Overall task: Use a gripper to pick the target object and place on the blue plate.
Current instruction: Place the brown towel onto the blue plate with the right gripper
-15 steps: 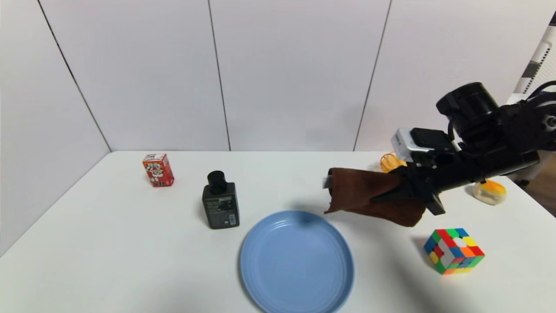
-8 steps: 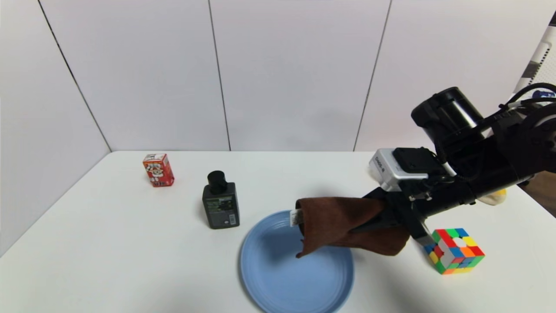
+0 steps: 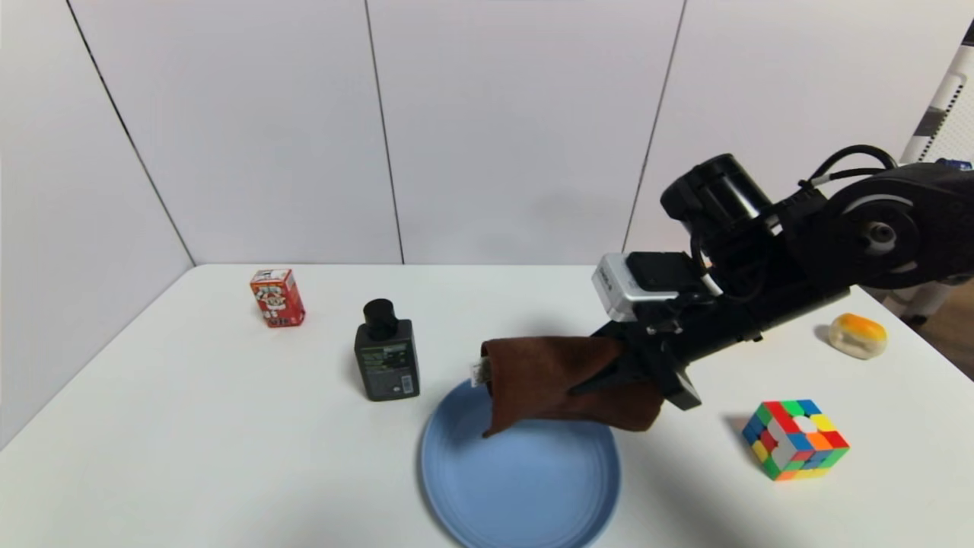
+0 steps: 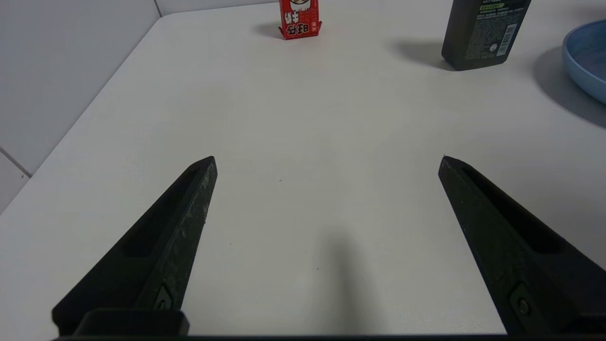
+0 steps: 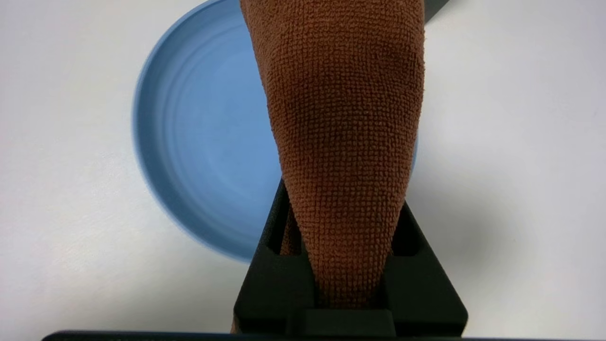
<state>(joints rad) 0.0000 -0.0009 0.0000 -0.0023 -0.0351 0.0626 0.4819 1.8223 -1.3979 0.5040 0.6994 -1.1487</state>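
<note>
white table (image 3: 228, 457) running back to a panelled wall (image 3: 517, 129); left edge slanting toward the near corner, right edge dropping away just past the far right objects. broad bare stretch along the near left, another between the plate and the cube.

one blue plate (image 3: 525, 495) at the near centre, its near rim cut by the bottom of the head view. one brown towel (image 3: 555, 380), carried in the air over the plate's far rim, a lower corner hanging down over the plate's inside, white tag (image 3: 479, 372) at its left end; not lying on the plate. clamped by the right gripper (image 3: 609, 377), fingers closed tight on the cloth, reaching in from the right and angled downward; from the right wrist view, towel (image 5: 345, 142) bunched between the black fingers and draped over the plate (image 5: 199, 142) below.

left gripper (image 4: 326, 163) parked low over the near left of the table, fingers (image 4: 189, 208) spread wide apart, holding nothing.

around: one black bottle (image 3: 386, 354) upright just beyond the plate's left rim, closest thing to the towel's tagged end; one small red carton (image 3: 277, 297) farther back left; one colourful puzzle cube (image 3: 794, 439) to the plate's right, well apart from it; one orange-and-white rounded thing (image 3: 857, 335) at the far right. nothing lying in the plate itself.
</note>
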